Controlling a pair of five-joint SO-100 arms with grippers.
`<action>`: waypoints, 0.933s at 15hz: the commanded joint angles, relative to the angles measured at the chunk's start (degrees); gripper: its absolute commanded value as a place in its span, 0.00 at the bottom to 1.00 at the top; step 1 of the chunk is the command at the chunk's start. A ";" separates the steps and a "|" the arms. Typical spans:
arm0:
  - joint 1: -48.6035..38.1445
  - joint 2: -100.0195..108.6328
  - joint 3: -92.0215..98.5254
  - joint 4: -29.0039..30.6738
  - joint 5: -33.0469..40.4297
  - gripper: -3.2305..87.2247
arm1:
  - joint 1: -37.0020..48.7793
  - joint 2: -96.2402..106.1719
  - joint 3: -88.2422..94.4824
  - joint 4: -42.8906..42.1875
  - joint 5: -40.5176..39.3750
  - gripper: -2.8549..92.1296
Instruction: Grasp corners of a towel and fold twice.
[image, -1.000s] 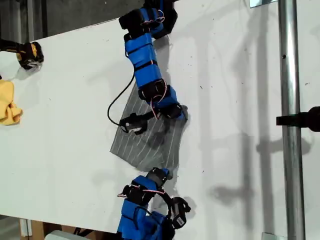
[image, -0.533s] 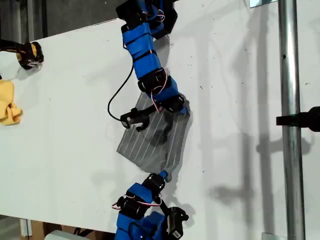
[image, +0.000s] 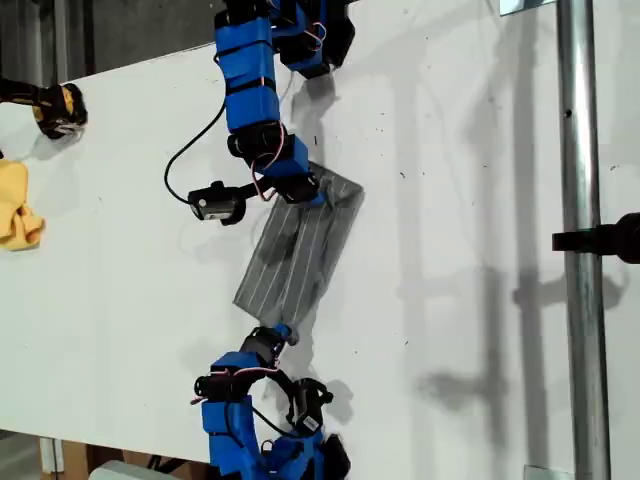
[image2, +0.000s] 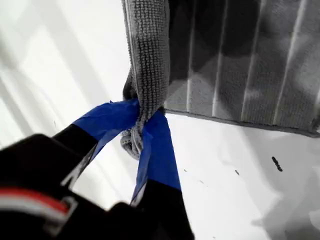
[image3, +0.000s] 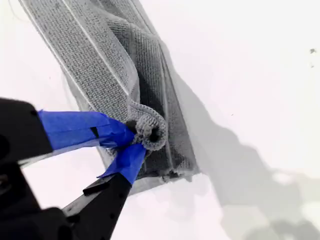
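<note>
While pinched at 2 corners, grey white-striped towel (image: 298, 250) folded narrow

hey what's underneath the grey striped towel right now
The towel is doubled over, so another layer of it lies under the top layer, on the white table. Whether anything else sits beneath is covered.

Two blue arms reach toward each other across the exterior view's middle. The first gripper (image2: 142, 131) has its taped jaws pinched on a towel (image2: 240, 65) corner; the second gripper (image3: 134, 140) likewise clamps a bunched corner.
</note>
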 joint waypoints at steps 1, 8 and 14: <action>-5.89 -6.50 -8.61 -0.53 4.57 0.03 | 4.66 5.45 1.58 3.25 -0.35 0.03; -19.34 -27.86 -38.32 4.04 14.59 0.03 | 21.01 16.44 10.72 5.54 -9.58 0.03; -22.76 -31.38 -46.05 3.96 16.35 0.03 | 27.25 23.29 12.04 5.27 -18.63 0.03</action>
